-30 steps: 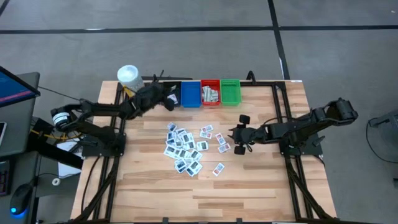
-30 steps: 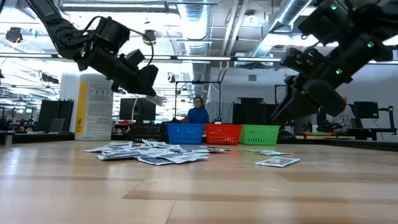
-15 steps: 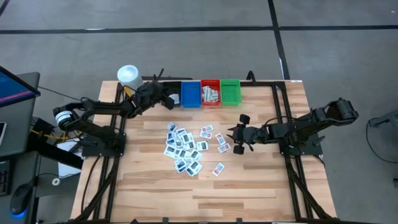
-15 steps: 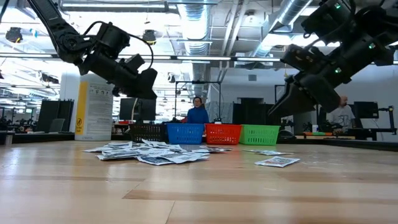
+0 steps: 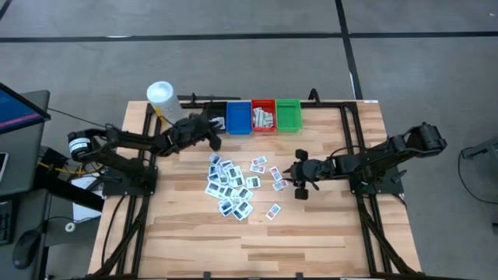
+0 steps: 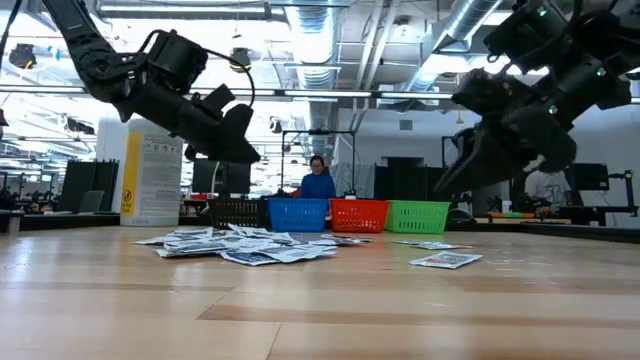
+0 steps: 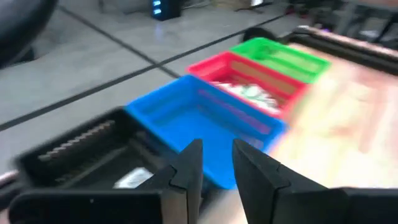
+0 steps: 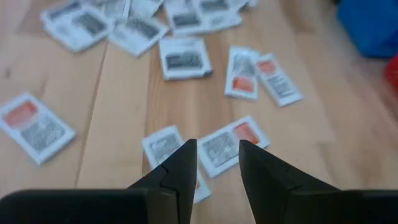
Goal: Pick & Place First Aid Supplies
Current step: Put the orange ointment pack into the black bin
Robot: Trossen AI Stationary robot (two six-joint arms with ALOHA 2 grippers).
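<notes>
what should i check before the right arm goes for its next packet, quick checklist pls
1. Right tool open with nothing between the fingers: ok.
2. Packets lying on the table just beyond the right tool: ok.
3. Target packet lying apart from its neighbours: cannot tell, several near it lie close together or overlap.
4. Left tool out of the way, up by the black bin and blue bin, holding nothing: ok.
5. Bins at the far edge free to receive: ok, the red bin already holds some packets, the green bin looks empty.
</notes>
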